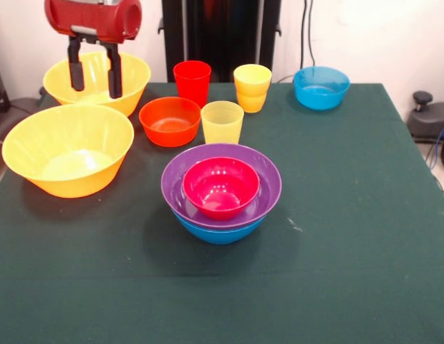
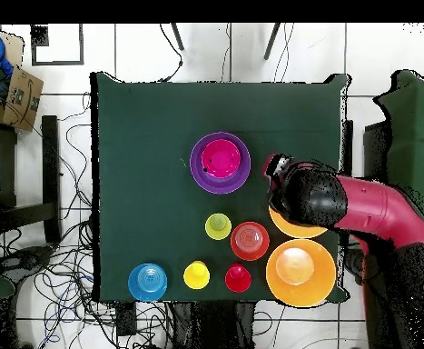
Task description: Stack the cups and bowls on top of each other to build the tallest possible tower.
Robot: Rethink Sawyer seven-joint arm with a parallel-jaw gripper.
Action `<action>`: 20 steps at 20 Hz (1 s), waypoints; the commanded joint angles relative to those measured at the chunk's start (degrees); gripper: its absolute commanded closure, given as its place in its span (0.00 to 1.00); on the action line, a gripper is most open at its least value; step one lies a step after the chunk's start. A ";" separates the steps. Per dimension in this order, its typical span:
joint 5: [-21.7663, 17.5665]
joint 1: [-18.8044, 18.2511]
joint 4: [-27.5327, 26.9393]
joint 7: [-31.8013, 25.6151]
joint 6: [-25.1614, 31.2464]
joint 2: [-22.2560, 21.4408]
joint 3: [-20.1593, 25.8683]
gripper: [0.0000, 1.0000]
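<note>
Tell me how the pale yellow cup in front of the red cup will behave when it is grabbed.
The pale yellow cup looks thin and translucent, so it is probably light and may flex under a squeeze. Its smooth, glossy wall could slip in the end effector. Standing upright and taller than its base, it may tip if nudged, likely toward the orange-red bowl close beside it.

No text, label, brand or number can be read anywhere, as far as these views allow.
</note>
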 commanded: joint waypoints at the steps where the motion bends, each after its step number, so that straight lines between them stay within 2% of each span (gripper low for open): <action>1: -7.94 -0.32 6.74 -11.30 -2.83 3.59 4.64 0.00; 8: -8.89 -1.03 8.50 -8.30 -3.23 3.14 5.48 0.00; 16: -11.31 -1.03 8.25 -5.56 -6.83 5.32 5.58 0.00; 20: -12.54 -0.67 7.02 -5.92 -6.63 6.54 5.45 0.00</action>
